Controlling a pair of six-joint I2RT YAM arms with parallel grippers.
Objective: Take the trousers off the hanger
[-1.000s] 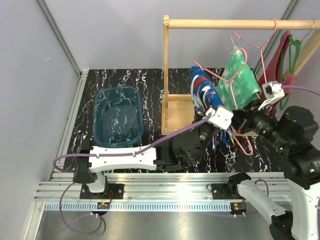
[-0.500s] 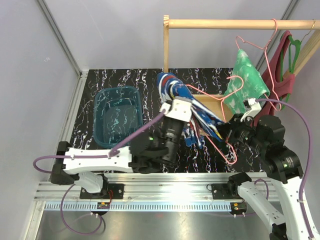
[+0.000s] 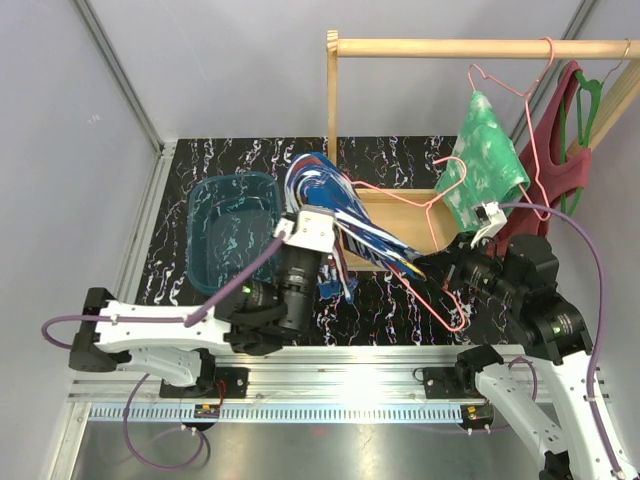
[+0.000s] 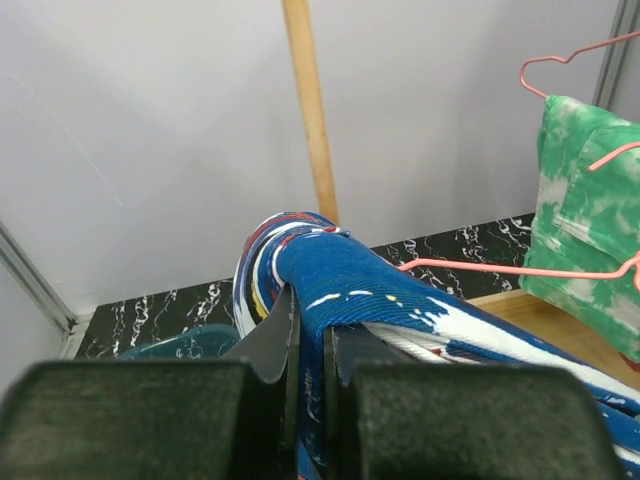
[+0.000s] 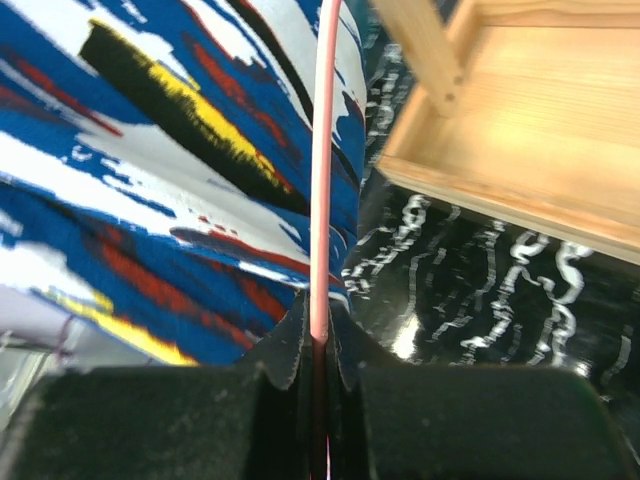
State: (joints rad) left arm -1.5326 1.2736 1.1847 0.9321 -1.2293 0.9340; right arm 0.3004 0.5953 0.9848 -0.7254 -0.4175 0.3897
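With the left gripper (image 4: 310,335) jaws clamping the blue trousers (image 3: 335,215) left of the rack (image 3: 332,150) and the right gripper (image 5: 318,330) jaws pinching their pink hanger (image 3: 400,195), that pair is seemingly hanging only partly off, while the green trousers (image 3: 485,165) are waiting untouched on their own hanger, far right.

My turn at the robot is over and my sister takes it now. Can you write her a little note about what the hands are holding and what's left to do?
Left gripper: shut on a fold of the blue trousers.
Right gripper: shut on the wire of the pink hanger, which is off the wooden rail.
Blue trousers: stretched between the two arms above the table, apparently not yet clear of that hanger.
Green trousers: hanging from the rail, untouched.
Done: one hanger taken down.
Left: pull the blue pair free, then do the green pair.
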